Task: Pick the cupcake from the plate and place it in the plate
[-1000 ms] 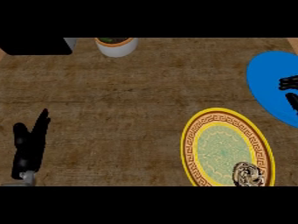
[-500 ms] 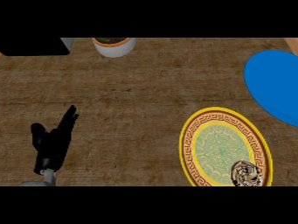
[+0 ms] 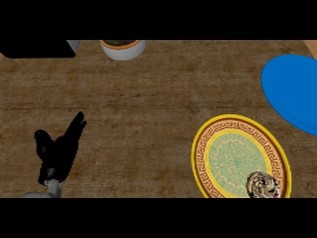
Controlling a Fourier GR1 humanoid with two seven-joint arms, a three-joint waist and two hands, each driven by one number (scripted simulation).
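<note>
Brown swirled cupcake (image 3: 261, 185) on yellow-rimmed plate (image 3: 209, 144)

Black left hand (image 3: 59, 149), grey forearm (image 3: 45, 191)

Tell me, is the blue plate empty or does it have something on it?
Empty, as far as it shows: the blue plate is bare, though the right edge cuts it off. The cupcake sits on the yellow patterned plate.

Yellow key-patterned plate (image 3: 205, 153), plain blue plate (image 3: 298, 93), brown counter (image 3: 147, 102)
</note>
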